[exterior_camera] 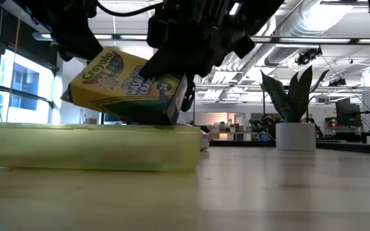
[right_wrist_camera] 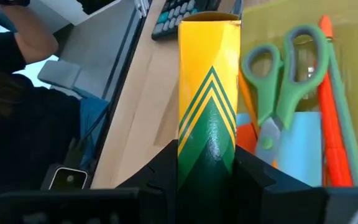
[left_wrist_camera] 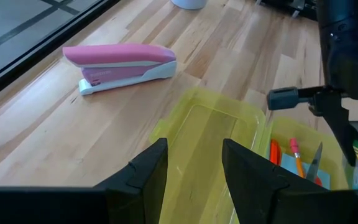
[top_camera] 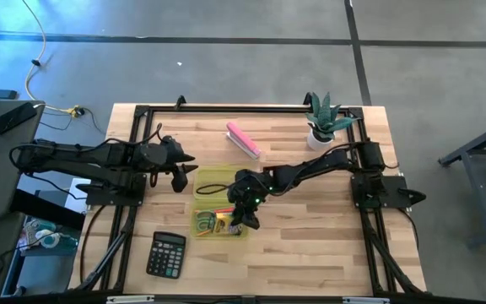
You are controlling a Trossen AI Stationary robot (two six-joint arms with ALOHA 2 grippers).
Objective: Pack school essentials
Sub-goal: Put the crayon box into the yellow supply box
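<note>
Both arms reach toward the yellow-green box (top_camera: pixel 220 221) at mid-table. The right gripper (right_wrist_camera: pixel 207 163) is clamped on the crayon box (exterior_camera: pixel 128 85), tilted just above the box's rim, long axis pointing away from the wrist toward the calculator (top_camera: pixel 166 254). The left gripper (left_wrist_camera: pixel 194 163) hovers with fingers apart over the lid (left_wrist_camera: pixel 211 134). Scissors (right_wrist_camera: pixel 277 93) lie inside.
</note>
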